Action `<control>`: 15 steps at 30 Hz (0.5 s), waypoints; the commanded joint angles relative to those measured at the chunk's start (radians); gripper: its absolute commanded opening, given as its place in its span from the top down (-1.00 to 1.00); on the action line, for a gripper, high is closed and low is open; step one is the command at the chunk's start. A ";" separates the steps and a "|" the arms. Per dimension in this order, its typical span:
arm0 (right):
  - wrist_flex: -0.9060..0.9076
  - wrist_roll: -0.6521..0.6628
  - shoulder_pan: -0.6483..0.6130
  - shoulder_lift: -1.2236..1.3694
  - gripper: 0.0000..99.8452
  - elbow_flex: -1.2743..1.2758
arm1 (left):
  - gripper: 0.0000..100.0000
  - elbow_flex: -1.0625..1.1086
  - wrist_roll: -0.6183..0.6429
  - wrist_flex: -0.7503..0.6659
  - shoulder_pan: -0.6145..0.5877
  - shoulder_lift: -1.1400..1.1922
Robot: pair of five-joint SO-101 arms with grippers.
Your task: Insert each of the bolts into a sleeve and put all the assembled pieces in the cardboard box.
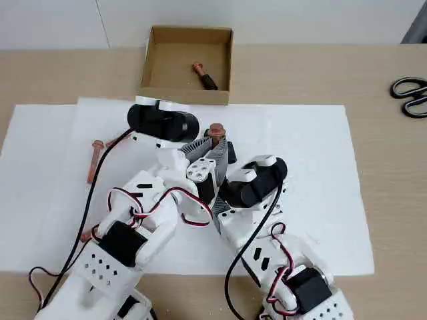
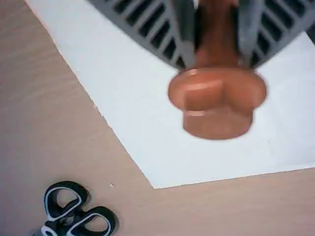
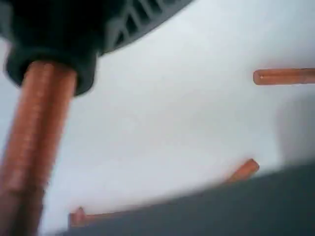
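Note:
My left gripper (image 1: 211, 144) is shut on a copper bolt (image 1: 216, 131) over the middle of the white paper. The bolt's hex head (image 2: 216, 103) sticks out between the grey ribbed fingers (image 2: 147, 29). My right gripper (image 1: 225, 159) meets it from the other side, shut on a black sleeve (image 3: 51, 59). The bolt's threaded shaft (image 3: 29, 142) runs into the sleeve's mouth. The cardboard box (image 1: 183, 95) stands at the far edge of the paper. One assembled bolt and sleeve (image 1: 205, 77) lies inside it.
Loose bolts lie on the white paper (image 1: 313, 173) at the left: one (image 1: 94, 160) near the left arm's cable, another (image 1: 87, 233) by its base. Black scissors (image 1: 410, 95) rest on the wooden table at the far right.

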 commanded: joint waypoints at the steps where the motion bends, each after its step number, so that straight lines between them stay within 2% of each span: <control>1: -0.028 -0.009 0.002 -0.005 0.99 -0.034 | 0.99 -0.004 0.003 0.011 0.003 -0.032; 15: -0.028 -0.009 0.004 -0.005 0.99 -0.034 | 0.99 -0.004 0.002 0.144 0.061 -0.034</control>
